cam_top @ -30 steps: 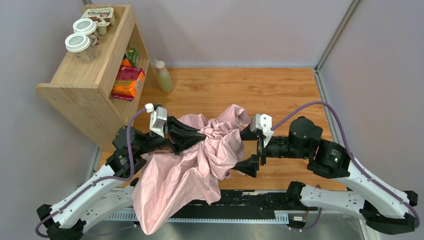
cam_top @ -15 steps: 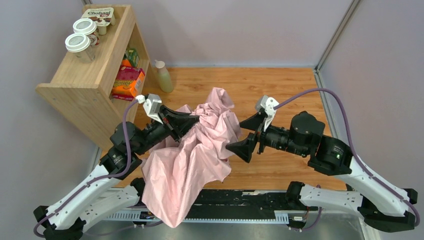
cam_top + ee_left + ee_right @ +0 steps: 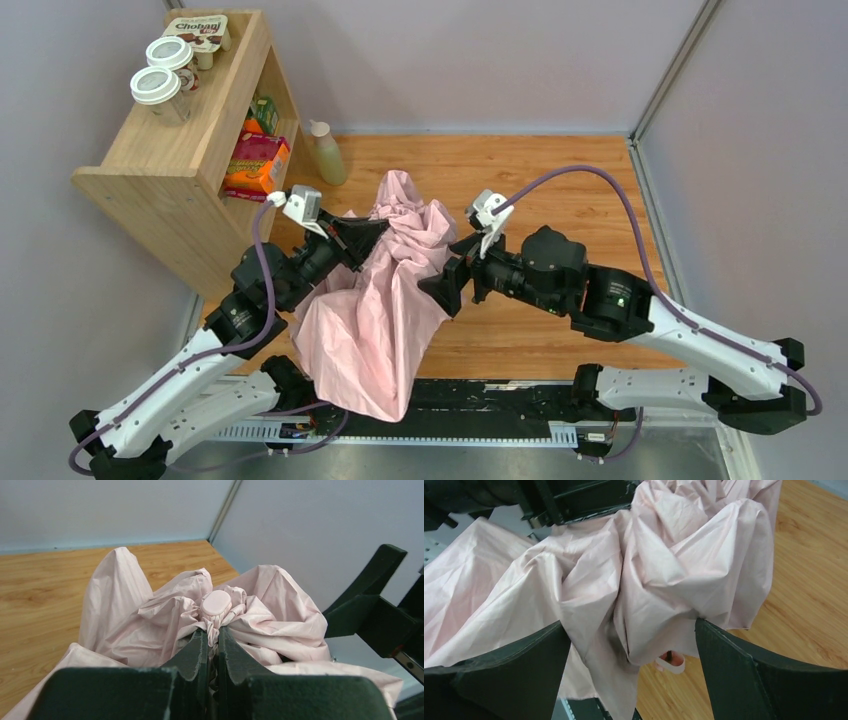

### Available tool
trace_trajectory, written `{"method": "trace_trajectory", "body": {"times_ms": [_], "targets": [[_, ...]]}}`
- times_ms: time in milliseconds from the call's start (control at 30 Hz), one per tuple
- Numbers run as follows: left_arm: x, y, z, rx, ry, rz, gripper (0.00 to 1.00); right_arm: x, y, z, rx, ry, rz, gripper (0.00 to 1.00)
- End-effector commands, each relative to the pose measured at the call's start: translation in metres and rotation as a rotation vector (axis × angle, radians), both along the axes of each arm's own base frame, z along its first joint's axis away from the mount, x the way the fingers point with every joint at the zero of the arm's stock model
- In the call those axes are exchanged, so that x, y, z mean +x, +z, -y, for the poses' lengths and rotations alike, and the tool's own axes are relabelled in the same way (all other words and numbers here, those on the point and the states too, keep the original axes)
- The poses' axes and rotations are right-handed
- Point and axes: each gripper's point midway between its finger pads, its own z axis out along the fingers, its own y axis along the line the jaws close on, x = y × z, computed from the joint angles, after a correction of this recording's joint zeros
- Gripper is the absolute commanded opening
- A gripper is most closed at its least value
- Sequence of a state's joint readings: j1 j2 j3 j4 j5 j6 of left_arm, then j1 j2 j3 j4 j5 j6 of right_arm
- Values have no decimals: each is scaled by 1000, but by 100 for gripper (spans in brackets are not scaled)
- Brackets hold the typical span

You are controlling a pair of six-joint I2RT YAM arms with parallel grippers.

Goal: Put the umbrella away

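Observation:
The umbrella is a crumpled pale pink canopy hanging from my left gripper down over the table's near edge. In the left wrist view the left gripper is shut on bunched fabric just below the round pink tip cap. My right gripper stands open against the canopy's right side. In the right wrist view the canopy fills the space between the wide-apart right gripper fingers. A bit of pink handle on the dark shaft peeks out under the fabric.
A wooden shelf stands at the far left with lidded cups on top and boxes inside. A pale bottle stands beside it on the wooden table. Grey walls close in at the back and right.
The left gripper has carried the canopy towards the back. The fabric now hangs narrower. The right arm has swung left, bringing its open gripper up to the canopy.

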State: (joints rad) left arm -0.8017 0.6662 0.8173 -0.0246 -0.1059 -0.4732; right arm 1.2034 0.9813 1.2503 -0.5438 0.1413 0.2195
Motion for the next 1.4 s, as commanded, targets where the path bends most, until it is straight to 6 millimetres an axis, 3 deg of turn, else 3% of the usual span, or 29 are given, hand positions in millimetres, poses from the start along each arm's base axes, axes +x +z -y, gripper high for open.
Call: {"method": "trace_trajectory", "body": {"times_ms": [0,167,267,400,533,633,700,767,867,1067,1200,1367], "targets": [[-23,38,16,-84,-155,149,0,33,23,-4,69,-178,46,91],[-62,50,29,-109,-361,307,0,50,12,-25,-6,-217,61,62],[-86,63,28,-160,-455,404,0,60,1,-36,-47,-243,62,59],[-94,64,27,-160,-482,416,0,45,5,-37,-67,-153,50,73],[-84,59,20,-122,-411,391,0,10,15,-13,-58,-1,49,100],[-77,58,14,-114,-357,381,0,-31,16,9,-72,184,34,100],[-80,59,15,-114,-373,390,0,-45,26,31,-30,218,53,100],[-85,60,18,-117,-405,390,0,-50,29,47,-2,228,83,100],[-92,64,23,-136,-459,394,0,-51,33,54,43,271,108,100],[-97,70,27,-152,-502,362,0,-31,25,47,128,369,63,100],[-92,71,30,-192,-497,302,0,-45,24,34,186,503,58,100],[-83,68,36,-222,-493,240,0,-41,36,18,269,520,46,100]]}}
